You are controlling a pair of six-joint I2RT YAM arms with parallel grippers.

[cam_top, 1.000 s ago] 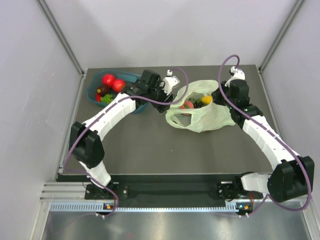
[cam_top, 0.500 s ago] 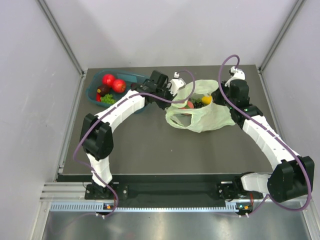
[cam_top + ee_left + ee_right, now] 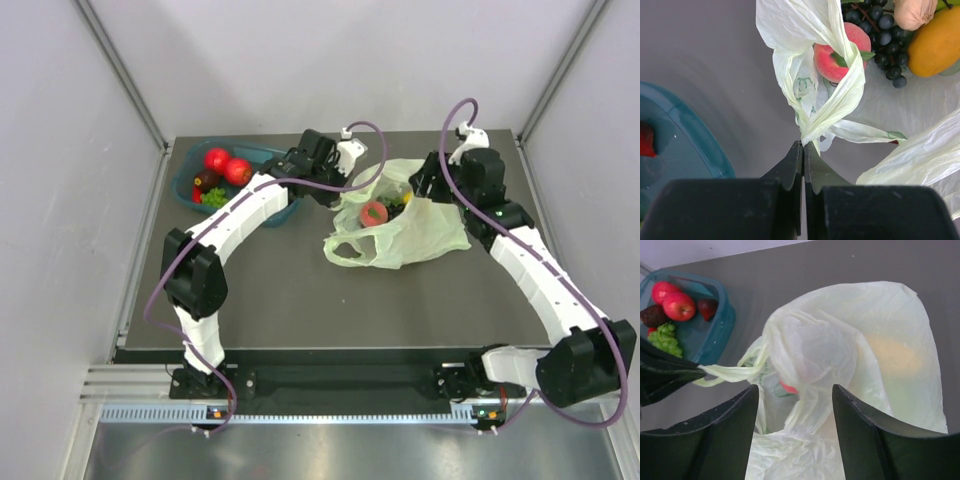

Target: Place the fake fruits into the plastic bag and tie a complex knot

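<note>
- Two claws are at the plastic bag point(image 3: 420, 238), which lies on the desk point(image 3: 280, 295) toward 1 o'clock from its centre in the top view. The left claw point(image 3: 803, 146) is clamped shut on one twisted handle point(image 3: 842, 95) at the bag's 10 o'clock edge. The right claw point(image 3: 795, 392) hangs with its jaws apart over the bag's 1 o'clock side, gripping nothing.
- Several fake fruits point(image 3: 228, 166) lie in the teal tray point(image 3: 724, 322) at 10 o'clock: red ones, a green one and a dark one. Loading looks unfinished, and tying now would shut them out.
- A hard pull on the handle toward 9 o'clock could drag the light bag across the desk or tip it. The peach point(image 3: 832, 61), dark grapes point(image 3: 881, 29) and yellow fruit point(image 3: 938, 42) near the mouth could then roll out.
- The thin film is pinched only at the very fingertips, so it may slip free, stretch or tear under load.
- If the right claw closes where it hangs, it may catch loose bag wall rather than the second handle, which I cannot pick out in its view. That would collapse the mouth and block further fruit.
</note>
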